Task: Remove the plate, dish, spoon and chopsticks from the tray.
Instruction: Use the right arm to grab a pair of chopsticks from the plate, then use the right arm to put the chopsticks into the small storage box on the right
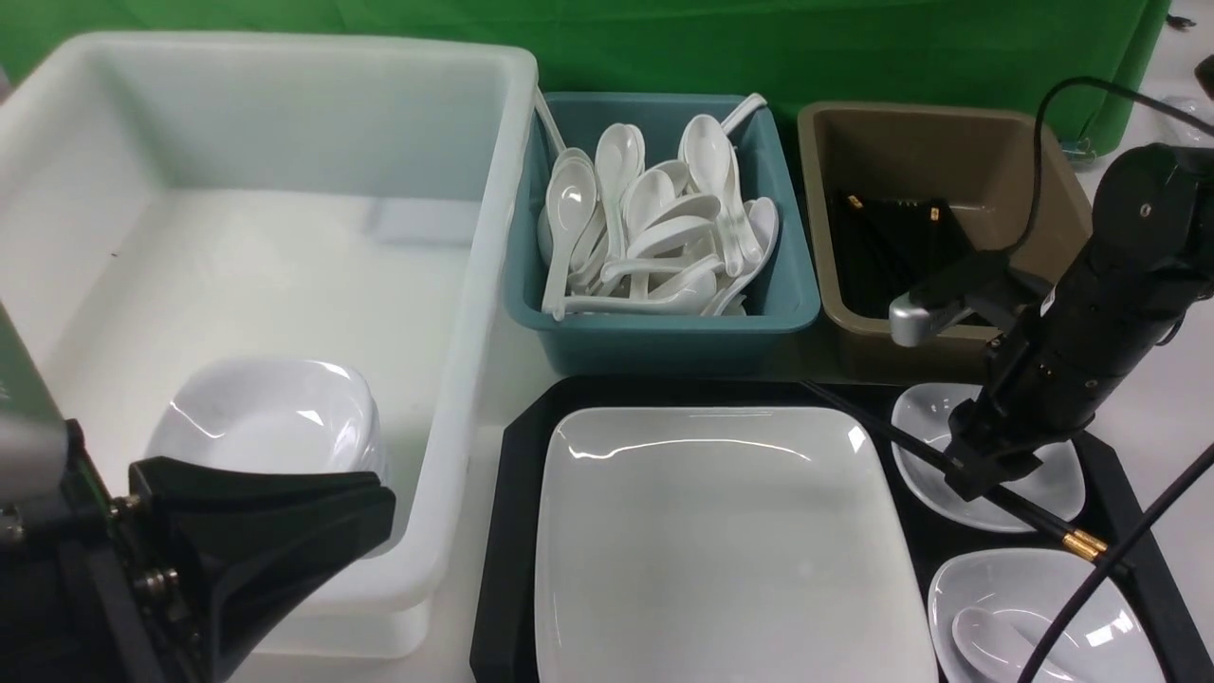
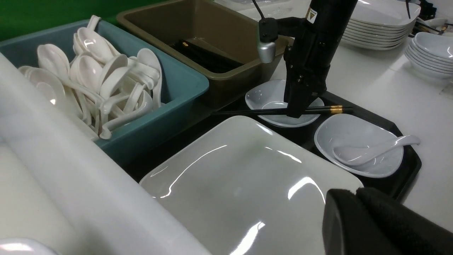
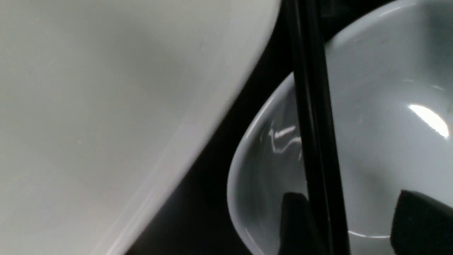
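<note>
The black tray (image 1: 507,531) holds the large square white plate (image 1: 721,541) (image 2: 240,184) and, to its right, two small white dishes. The black chopsticks (image 1: 882,427) (image 2: 254,112) (image 3: 311,124) lie across the far dish (image 1: 925,417) (image 2: 262,97). The spoon (image 1: 996,640) (image 2: 371,148) rests in the near dish (image 1: 1110,588). My right gripper (image 1: 986,474) (image 3: 350,202) is down over the far dish, open. It straddles the chopsticks, with one finger beside them and the other well apart. My left gripper (image 1: 379,503) (image 2: 355,193) is shut and empty, raised well above the table.
A big white tub (image 1: 285,114) on the left holds a stack of white bowls (image 1: 275,417). Behind the tray stand a teal bin (image 1: 664,341) full of white spoons and a brown tub (image 1: 910,142) with black chopsticks. Stacked plates (image 2: 382,21) and dishes (image 2: 431,49) sit beyond the tray.
</note>
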